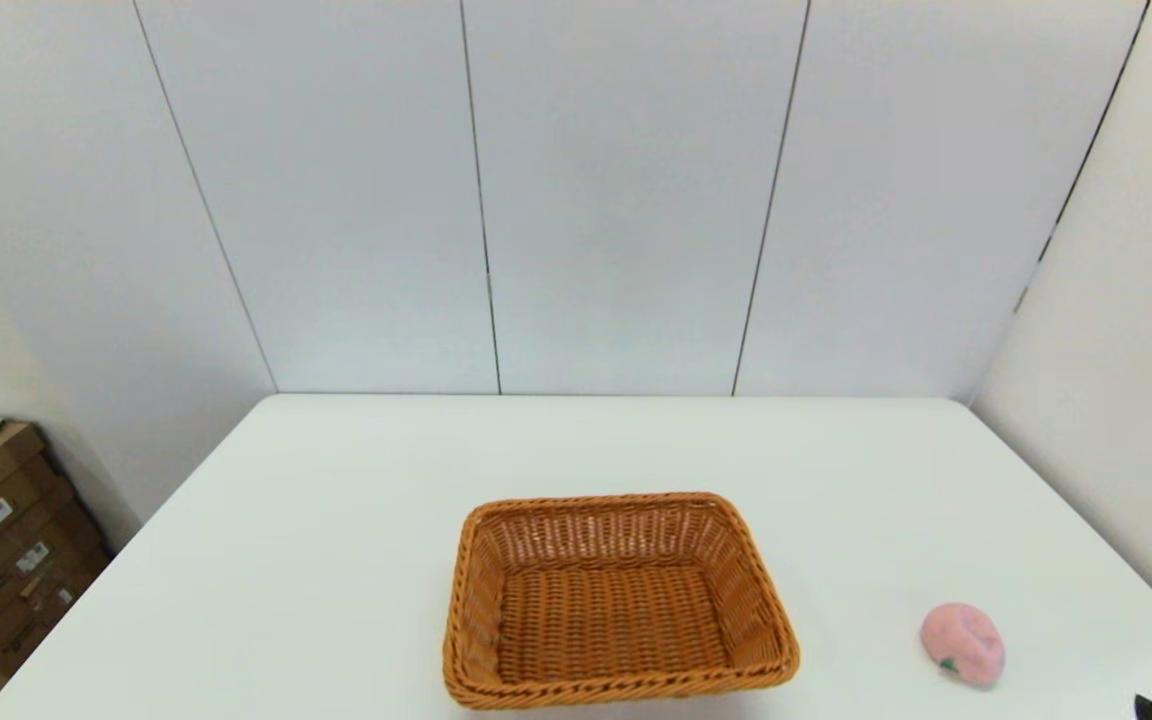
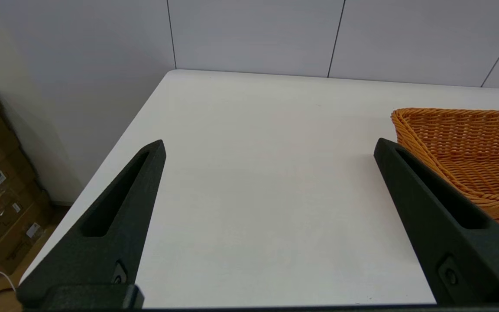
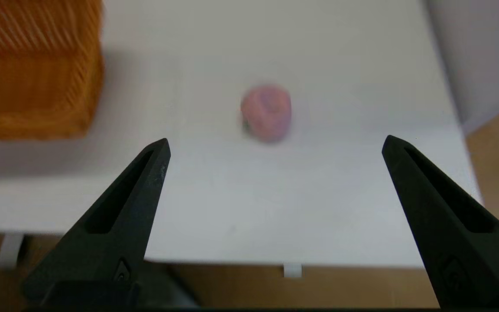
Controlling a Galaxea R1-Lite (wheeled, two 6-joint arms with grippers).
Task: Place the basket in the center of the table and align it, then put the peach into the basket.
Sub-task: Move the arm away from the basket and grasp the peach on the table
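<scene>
The basket (image 1: pixel 619 598) sits empty near the front middle of the counter (image 1: pixel 336 520), roughly square to its edges. The peach (image 1: pixel 963 644) lies well apart to its right, near the front edge. The right gripper (image 3: pixel 275 145) hangs off that edge with its fingers spread wide, the peach ahead between them. It should come in low and centred, closing across the widest part so the round fruit cannot roll. The left gripper (image 2: pixel 269 147), also wide open, hovers left of the basket.

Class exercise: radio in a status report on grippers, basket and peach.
Left gripper open, beside basket. Right gripper open, short of peach. Peach on table, right of the empty basket. Nothing between.
</scene>
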